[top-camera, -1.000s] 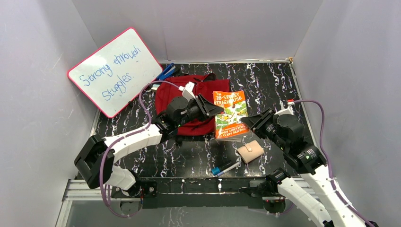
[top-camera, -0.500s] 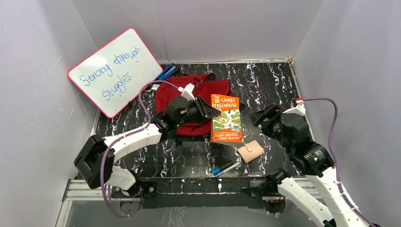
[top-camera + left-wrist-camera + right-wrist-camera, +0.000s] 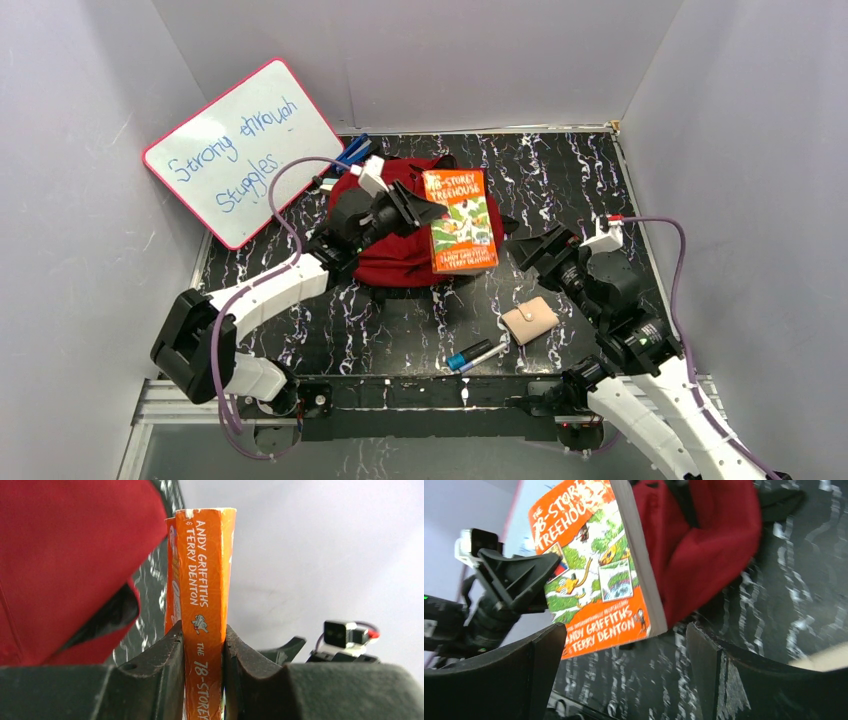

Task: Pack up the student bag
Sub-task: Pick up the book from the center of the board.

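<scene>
The student bag [image 3: 395,262], dark red with black straps, lies on the black marbled table at the back centre. My left gripper [image 3: 415,208] is shut on the spine of an orange paperback book [image 3: 460,220], holding it in the air over the bag's right side. In the left wrist view the book's spine [image 3: 207,580] is clamped between both fingers, with the bag [image 3: 60,555] to the left. My right gripper [image 3: 535,250] stands open to the right of the book, clear of it. The right wrist view shows the book's cover [image 3: 589,575] against the bag [image 3: 709,545], beyond the wide-apart fingers.
A whiteboard [image 3: 243,150] leans on the left wall. A beige wallet [image 3: 529,320] and a blue-capped marker [image 3: 475,355] lie near the front edge. Blue-handled items [image 3: 350,153] sit behind the bag. Grey walls enclose the table on three sides.
My right gripper let go of the book, opened wide and drew back slightly. My left gripper carried the book up and back-left, from beside the bag to over it.
</scene>
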Controlling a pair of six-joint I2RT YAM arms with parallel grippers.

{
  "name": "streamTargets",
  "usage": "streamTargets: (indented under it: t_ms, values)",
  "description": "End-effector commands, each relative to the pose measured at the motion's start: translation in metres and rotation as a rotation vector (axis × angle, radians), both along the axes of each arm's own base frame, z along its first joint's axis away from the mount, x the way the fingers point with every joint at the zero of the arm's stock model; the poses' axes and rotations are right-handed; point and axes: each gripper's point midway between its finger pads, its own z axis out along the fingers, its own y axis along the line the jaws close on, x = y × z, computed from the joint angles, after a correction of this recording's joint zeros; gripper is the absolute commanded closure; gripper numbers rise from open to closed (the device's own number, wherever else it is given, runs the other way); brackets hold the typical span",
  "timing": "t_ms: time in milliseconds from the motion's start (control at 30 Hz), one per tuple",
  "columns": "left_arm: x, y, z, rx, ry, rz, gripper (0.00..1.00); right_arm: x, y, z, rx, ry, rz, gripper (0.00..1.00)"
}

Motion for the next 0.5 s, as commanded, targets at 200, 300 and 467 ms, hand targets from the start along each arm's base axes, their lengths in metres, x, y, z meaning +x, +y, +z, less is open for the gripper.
streamTargets:
  t_ms: [200,300,467]
  values:
    - [0.028,0.042,0.178,-0.305,-0.466,0.203,1.00,0.024,0.052,0.120,0.343,-0.417,0.165,0.01]
    - [0.033,0.053,0.197,-0.356,-0.492,0.262,1.00,0.030,0.072,0.134,0.363,-0.442,0.245,0.01]
    - [0.035,0.067,0.225,-0.408,-0.551,0.323,1.00,0.041,0.087,0.140,0.409,-0.437,0.282,0.01]
